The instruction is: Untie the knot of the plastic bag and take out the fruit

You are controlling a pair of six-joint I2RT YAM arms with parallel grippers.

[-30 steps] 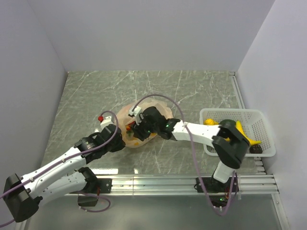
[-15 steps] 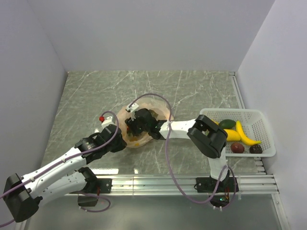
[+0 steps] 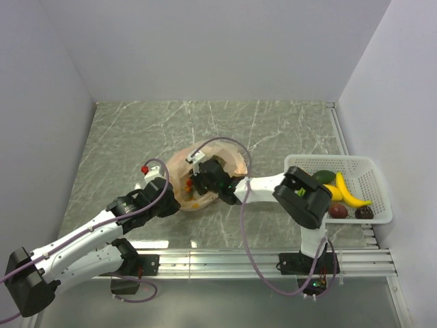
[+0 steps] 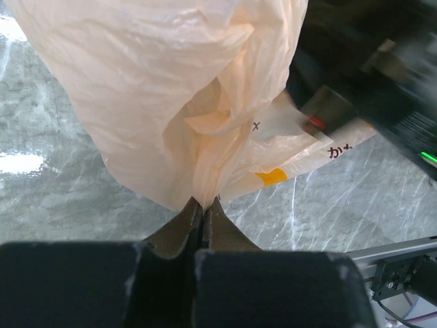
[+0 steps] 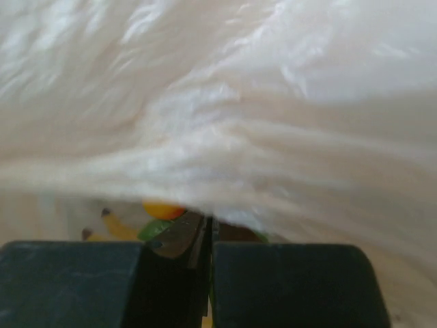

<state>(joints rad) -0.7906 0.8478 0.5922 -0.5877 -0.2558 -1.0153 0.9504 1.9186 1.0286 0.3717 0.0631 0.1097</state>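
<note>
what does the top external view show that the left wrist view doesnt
Only the top external view: the white basket on the right, holding bananas and other pieces, and the right gripper down in the plastic bag. Only the left wrist view: the left gripper pinched shut on a fold of the bag, and a yellow patch on the plastic. Both: the bag and the marble table.
</note>
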